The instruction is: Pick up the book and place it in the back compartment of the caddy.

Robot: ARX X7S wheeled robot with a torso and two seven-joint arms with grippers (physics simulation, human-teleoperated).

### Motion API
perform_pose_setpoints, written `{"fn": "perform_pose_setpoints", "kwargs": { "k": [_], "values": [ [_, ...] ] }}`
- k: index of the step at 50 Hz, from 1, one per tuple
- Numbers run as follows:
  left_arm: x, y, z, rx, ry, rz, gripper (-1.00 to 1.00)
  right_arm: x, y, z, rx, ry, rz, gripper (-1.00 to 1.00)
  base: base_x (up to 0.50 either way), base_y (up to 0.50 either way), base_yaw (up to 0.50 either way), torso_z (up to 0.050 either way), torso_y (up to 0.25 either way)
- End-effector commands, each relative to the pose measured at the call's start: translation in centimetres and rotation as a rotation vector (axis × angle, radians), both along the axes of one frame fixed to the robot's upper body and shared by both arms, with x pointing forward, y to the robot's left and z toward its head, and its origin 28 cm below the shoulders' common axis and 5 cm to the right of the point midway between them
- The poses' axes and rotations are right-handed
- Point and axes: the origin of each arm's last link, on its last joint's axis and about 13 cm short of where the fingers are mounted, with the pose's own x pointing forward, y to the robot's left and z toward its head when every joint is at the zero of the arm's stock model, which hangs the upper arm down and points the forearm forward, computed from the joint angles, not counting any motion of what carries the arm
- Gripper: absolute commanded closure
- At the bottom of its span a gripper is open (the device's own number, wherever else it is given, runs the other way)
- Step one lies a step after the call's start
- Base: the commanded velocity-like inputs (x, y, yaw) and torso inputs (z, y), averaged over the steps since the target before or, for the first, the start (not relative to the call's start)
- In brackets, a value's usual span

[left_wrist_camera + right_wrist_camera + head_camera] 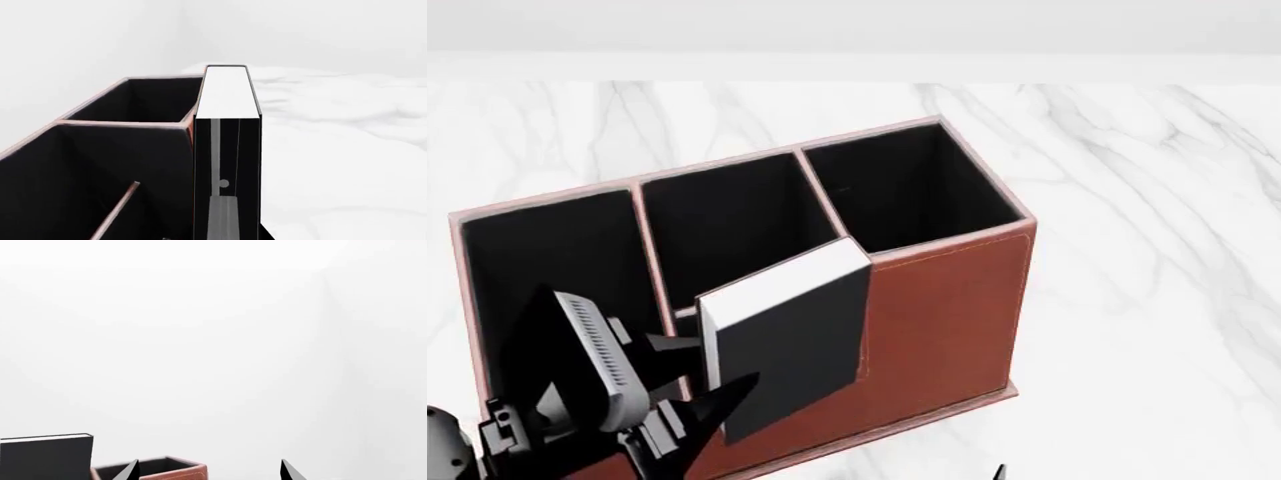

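Left pincer point(701, 400) closed on the book point(787, 335), gripping its lower end; the black fingers point(731, 392) press the cover. Book stands up out of the pincer, tilted, white page edges facing upward.

Book sits directly ahead of and above the left pincer, held against the near outer wall of the caddy point(948, 310), not inside any cell. In the left wrist view the book point(227, 150) fills the centre, page edge bright on top, its side flush along the caddy point(100, 165) wall; touching or a hair apart, cannot tell.

Caddy lies just beyond the left pincer on the white marble surface point(1148, 200). Three black-lined openings show in the head view, side by side. A thin cross divider point(117, 210) shows low in the near cell in the left wrist view; the back compartment itself cannot be made out with certainty.

Right pincer point(210, 470): only two dark fingertips point(288, 471) enter the right wrist view, set well apart, nothing between them — open. Beside them, the book's top point(47, 455) and a corner of the caddy point(167, 470) show, off toward the left-pincer side.
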Motion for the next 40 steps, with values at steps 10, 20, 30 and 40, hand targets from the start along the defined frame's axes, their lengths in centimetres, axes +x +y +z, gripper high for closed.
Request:
{"fn": "perform_pose_setpoints", "kwargs": {
  "k": [10, 20, 30, 40],
  "values": [
    [0.3, -0.2, 1.6, -0.049, -0.032, 0.007, 1.0, 0.1, 0.0, 0.0, -0.012, 0.011, -0.029, -1.0, 0.0, 0.0, 0.0, 0.0, 0.001],
    [1.4, 0.2, 1.4, -0.072, 0.02, -0.012, 1.0, -0.1, 0.0, 0.0, -0.01, -0.007, -0.01, -1.0, 0.0, 0.0, 0.0, 0.0, 0.001],
    [2.4, 0.9, 1.1, -0.102, 0.075, -0.111, 1.0, 0.0, 0.0, 0.0, -0.014, -0.014, -0.007, -1.0, 0.0, 0.0, 0.0, 0.0, 0.002],
    [2.9, 1.4, 1.2, -0.111, 0.097, -0.14, 1.0, 0.0, 0.0, 0.0, -0.013, -0.013, -0.009, -1.0, 0.0, 0.0, 0.0, 0.002, 0.001]
  ]
}}
